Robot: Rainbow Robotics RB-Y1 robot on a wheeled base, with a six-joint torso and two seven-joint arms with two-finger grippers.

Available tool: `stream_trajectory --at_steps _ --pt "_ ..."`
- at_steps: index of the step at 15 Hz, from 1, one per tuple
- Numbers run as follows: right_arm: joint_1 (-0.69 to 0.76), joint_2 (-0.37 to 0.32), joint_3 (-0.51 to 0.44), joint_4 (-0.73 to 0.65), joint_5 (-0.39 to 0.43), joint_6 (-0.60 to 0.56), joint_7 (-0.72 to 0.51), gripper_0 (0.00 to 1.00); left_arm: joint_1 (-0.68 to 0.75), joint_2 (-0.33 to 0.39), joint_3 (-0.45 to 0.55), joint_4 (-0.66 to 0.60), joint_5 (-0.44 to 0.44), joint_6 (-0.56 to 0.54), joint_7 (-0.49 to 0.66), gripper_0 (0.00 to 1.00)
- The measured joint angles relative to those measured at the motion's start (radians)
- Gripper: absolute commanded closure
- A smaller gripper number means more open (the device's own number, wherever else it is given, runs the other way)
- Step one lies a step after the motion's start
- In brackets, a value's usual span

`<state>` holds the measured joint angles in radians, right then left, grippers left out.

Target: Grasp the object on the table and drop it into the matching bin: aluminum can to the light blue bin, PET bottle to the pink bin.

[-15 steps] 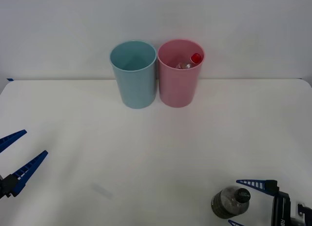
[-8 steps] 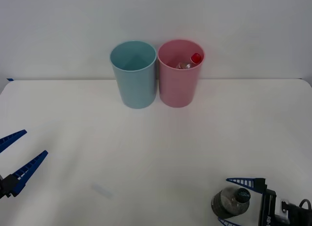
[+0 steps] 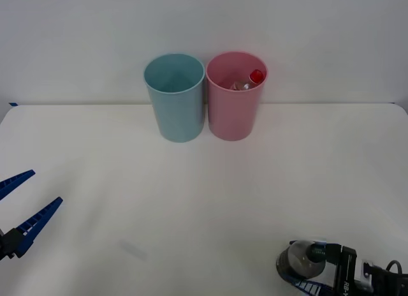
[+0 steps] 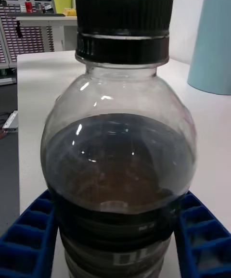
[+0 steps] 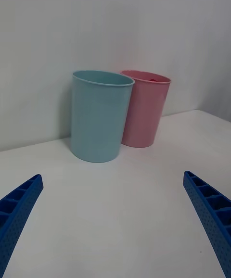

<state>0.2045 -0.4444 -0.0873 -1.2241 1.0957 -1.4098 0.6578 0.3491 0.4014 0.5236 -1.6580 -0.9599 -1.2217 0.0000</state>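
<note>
Right gripper (image 3: 306, 265) at near right corner of the counter (image 3: 204, 194). Over the last second its jaws have drawn in from a wide spread and now press both sides of the PET bottle (image 3: 299, 263); in the right wrist view the blue fingers (image 4: 26, 232) sit against the bottle's lower body. Bottle stands upright on the counter, not yet lifted. Judgement: grasp looks about made; lift and carry to the pink bin (image 3: 235, 95) come next.

Left gripper (image 3: 16, 210) parked at near left, jaws spread, nothing between them.

Light blue bin (image 3: 175, 97) and pink bin stand side by side at the far centre; a red-capped bottle (image 3: 250, 80) lies inside the pink one.

Counter matte white, plain pale wall behind.
</note>
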Motion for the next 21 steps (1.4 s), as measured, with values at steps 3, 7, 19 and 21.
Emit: stream_trajectory --at_steps 3,7,19,21 --pt "-0.004 0.009 0.003 0.000 0.000 0.000 -0.004 1.00 0.000 0.000 0.000 0.000 0.000 0.000 0.000 0.00" --pt "-0.011 0.008 0.003 -0.005 -0.013 0.002 -0.020 1.00 0.000 0.000 0.000 0.000 0.000 0.000 0.000 0.00" --pt "0.081 -0.072 0.007 -0.456 -0.095 0.208 -0.467 1.00 0.000 0.000 0.000 0.000 0.000 0.000 0.000 0.00" --pt "0.096 -0.083 0.006 -0.559 -0.101 0.271 -0.565 1.00 0.000 0.000 0.000 0.000 0.000 0.000 0.000 0.00"
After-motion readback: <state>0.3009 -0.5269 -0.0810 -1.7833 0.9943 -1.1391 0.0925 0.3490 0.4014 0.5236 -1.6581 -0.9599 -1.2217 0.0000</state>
